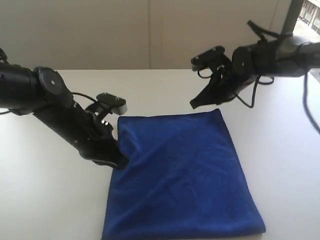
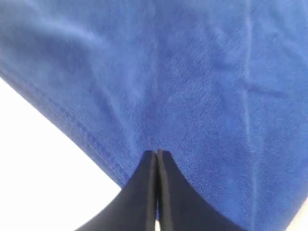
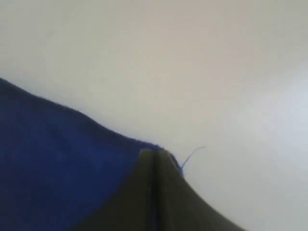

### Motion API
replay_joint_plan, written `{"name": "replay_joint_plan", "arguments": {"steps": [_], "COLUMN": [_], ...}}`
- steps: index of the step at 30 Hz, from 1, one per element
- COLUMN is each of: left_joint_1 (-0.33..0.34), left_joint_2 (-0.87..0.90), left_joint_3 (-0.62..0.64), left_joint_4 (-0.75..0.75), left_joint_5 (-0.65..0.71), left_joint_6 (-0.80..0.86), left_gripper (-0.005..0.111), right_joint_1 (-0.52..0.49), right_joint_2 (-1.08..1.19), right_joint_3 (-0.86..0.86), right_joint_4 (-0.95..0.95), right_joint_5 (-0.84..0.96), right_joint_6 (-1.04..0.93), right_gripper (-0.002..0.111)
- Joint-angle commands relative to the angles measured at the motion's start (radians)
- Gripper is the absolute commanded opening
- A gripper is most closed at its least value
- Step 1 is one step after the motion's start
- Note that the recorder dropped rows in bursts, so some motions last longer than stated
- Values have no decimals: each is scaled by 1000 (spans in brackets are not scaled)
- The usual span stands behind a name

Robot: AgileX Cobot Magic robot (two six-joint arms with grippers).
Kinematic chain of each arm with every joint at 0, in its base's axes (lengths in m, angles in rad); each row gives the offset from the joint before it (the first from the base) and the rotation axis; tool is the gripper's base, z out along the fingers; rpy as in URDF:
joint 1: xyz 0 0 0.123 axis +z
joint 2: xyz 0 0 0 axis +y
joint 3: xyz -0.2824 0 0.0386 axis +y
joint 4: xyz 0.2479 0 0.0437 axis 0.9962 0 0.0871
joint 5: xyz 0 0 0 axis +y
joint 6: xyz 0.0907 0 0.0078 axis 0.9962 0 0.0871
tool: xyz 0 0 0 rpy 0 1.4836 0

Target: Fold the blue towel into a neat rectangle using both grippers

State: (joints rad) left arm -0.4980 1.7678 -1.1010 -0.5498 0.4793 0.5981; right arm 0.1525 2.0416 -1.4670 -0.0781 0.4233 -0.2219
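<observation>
The large, deep royal-blue plush microfibre towel (image 1: 180,175) lies flat on the white table (image 1: 45,200), a rough rectangle with soft creases, its near edge at the bottom of the exterior view. The black, narrow-jawed left gripper (image 1: 120,161) has its jaws pressed together, with the tips near the towel's left stitched edge. No fold of cloth shows between them, and whether a little pile is nipped cannot be told. The black right gripper (image 1: 194,104) is likewise closed and holds nothing visible, with its tips above the far edge of the towel.

The likely risk is dragging. Closed tips pushing on plush cloth could bunch the left edge or skew the whole towel on the smooth table and spoil the rectangle. A thin loose blue thread (image 3: 192,154) at the corner by the right tips could snag. With neither pair of jaws parted, any lift would probably come away empty.

No brand, label or readable writing shows on anything.
</observation>
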Motion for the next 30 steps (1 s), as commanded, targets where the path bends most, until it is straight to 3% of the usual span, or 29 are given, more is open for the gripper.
{"name": "replay_joint_plan", "arguments": {"steps": [1, 6, 9, 12, 19, 27, 30], "left_joint_1": [-2, -2, -11, -63, -297, -317, -317], "left_joint_2": [-115, -205, -224, -234, -243, -243, -243], "left_joint_3": [-6, -6, -6, 5, 72, 138, 184], "left_joint_4": [-6, -6, -4, 62, 402, 462, 462], "left_joint_5": [66, 275, 390, 454, 336, 271, 216], "left_joint_6": [135, 315, 325, 294, -67, -49, 37], "left_gripper": [0, 0, 0, 0, 0, 1, 15], "right_joint_1": [16, 18, 18, 25, 131, 158, 158], "right_joint_2": [-170, -303, -362, -415, -562, -601, -601], "right_joint_3": [4, 4, 25, 84, 336, 623, 691], "right_joint_4": [-4, 25, 170, 320, 196, 100, 105], "right_joint_5": [106, 440, 671, 797, 738, 477, 403], "right_joint_6": [-138, -297, -449, -512, -494, -526, -627], "right_gripper": [0, 0, 0, 0, 0, 0, 5]}}
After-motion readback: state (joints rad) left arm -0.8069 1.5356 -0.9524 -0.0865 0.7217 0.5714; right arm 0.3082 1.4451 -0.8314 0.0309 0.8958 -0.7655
